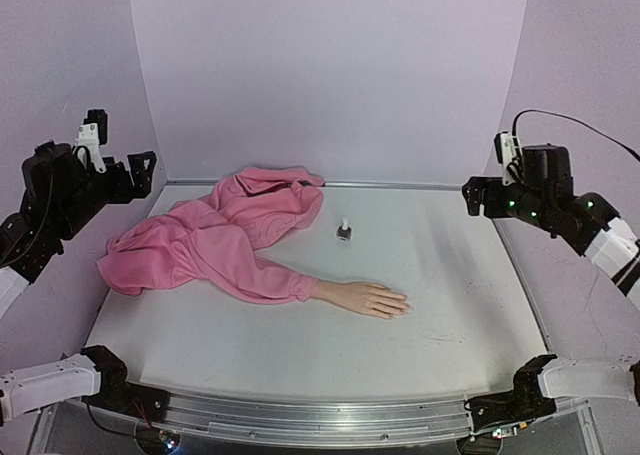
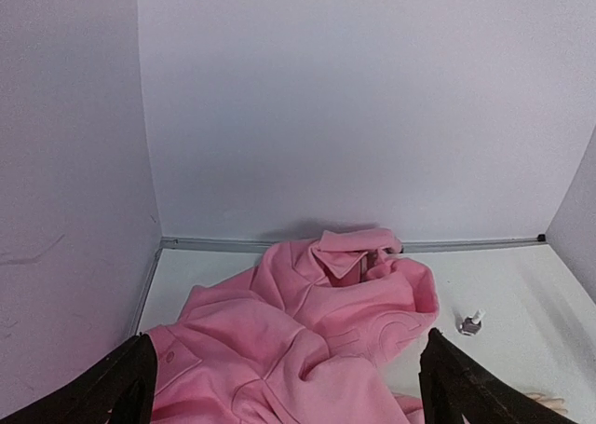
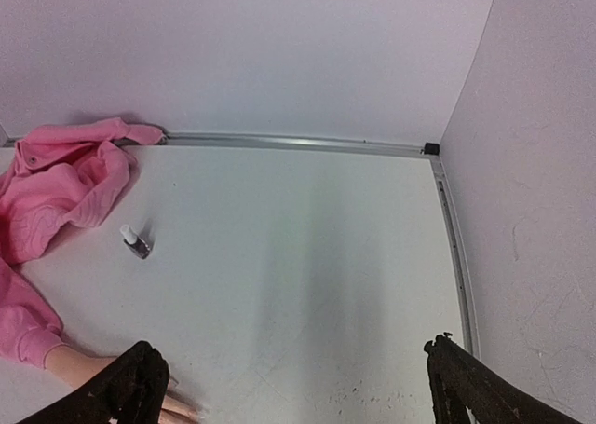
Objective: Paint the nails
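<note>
A pale mannequin hand (image 1: 368, 298) lies flat on the white table, fingers pointing right, its wrist in a pink sleeve (image 1: 262, 277). The nails are too small to make out. A small dark polish bottle (image 1: 343, 232) with a white cap stands behind the hand; it also shows in the left wrist view (image 2: 471, 323) and the right wrist view (image 3: 136, 241). My left gripper (image 1: 142, 173) is raised at the far left, open and empty. My right gripper (image 1: 478, 197) is raised at the far right, open and empty. The hand's fingers (image 3: 177, 407) peek in beside the right gripper's left finger.
The pink hoodie (image 1: 225, 230) lies bunched over the back left of the table (image 1: 450, 285); it shows in the lower middle of the left wrist view (image 2: 307, 349). White walls enclose the table at the back and both sides. A metal rail (image 1: 320, 420) runs along the near edge.
</note>
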